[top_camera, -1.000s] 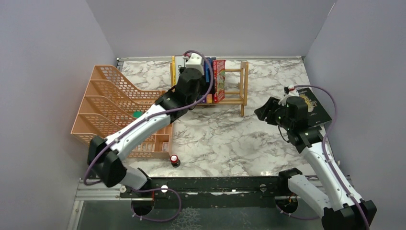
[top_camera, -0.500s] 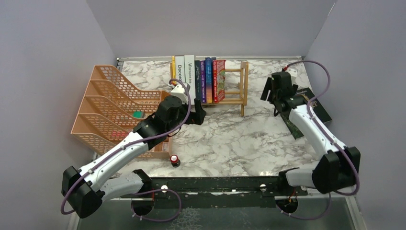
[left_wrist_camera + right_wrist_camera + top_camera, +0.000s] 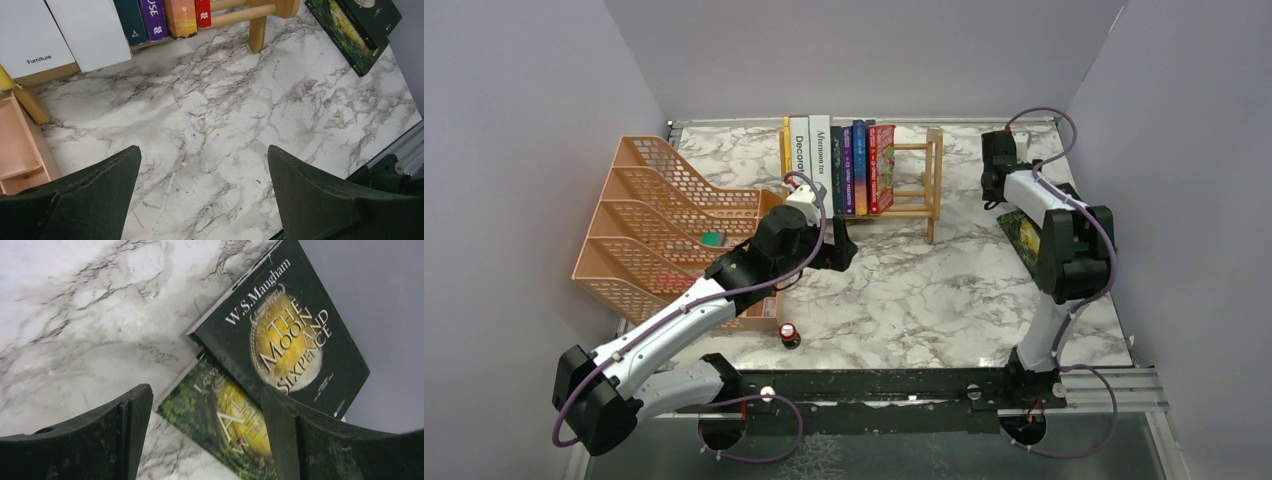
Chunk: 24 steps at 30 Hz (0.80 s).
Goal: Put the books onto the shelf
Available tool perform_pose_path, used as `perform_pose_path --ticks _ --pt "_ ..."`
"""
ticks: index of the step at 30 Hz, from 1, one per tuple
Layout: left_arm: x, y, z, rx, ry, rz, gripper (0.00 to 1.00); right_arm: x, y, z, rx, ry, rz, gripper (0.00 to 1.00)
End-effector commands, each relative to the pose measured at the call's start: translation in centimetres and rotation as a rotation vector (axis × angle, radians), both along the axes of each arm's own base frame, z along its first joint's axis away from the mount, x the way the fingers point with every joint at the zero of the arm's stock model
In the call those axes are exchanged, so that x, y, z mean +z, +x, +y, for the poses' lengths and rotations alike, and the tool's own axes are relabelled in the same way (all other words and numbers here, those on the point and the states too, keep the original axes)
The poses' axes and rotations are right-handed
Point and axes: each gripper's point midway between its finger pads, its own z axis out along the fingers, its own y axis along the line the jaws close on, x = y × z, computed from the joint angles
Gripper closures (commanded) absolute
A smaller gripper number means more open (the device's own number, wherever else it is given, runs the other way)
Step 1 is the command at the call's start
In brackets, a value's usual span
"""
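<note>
The light-wood shelf stands at the back centre with several books upright in its left half. My left gripper hovers open in front of it, nothing between its fingers; the white books and a shelf leg show above them. At the right, a dark "The Moon and Sixpence" book lies flat on a green book, whose corner shows beside the arm. My right gripper hangs open over these two books, touching neither.
An orange mesh file tray fills the left side, with a small green item inside. A small red-capped object sits near the front edge. Grey walls close in left, back and right; the flat books lie against the right wall.
My left gripper has pulled back from the shelf toward the front and opened. My right arm has folded upward and swung to the back right, its gripper opening above the flat books.
</note>
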Motion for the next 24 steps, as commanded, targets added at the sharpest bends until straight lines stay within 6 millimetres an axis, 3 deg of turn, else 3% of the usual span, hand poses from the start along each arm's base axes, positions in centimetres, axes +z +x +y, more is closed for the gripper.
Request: perform_pose_path --ticks 1,7,16,24 --pt "-0.8 -0.1 -0.1 -0.006 -0.006 0.013 0.03 -0.7 1.7 -2.3 -0.027 -0.130 0.051 0.16" --pt "-2.6 0.1 -0.3 -0.006 0.024 0.050 0.04 -2.2 3.7 -3.5 -0.018 -0.237 0.099 0.16" --pt "-4.1 0.8 -0.8 0.001 0.060 0.080 0.04 -4.1 4.1 -5.9 -0.067 -0.363 0.143 0.22" --pt "-4.7 1.1 -0.9 0.009 0.071 0.092 0.04 -6.2 3.9 -6.2 -0.037 -0.407 0.206 0.43"
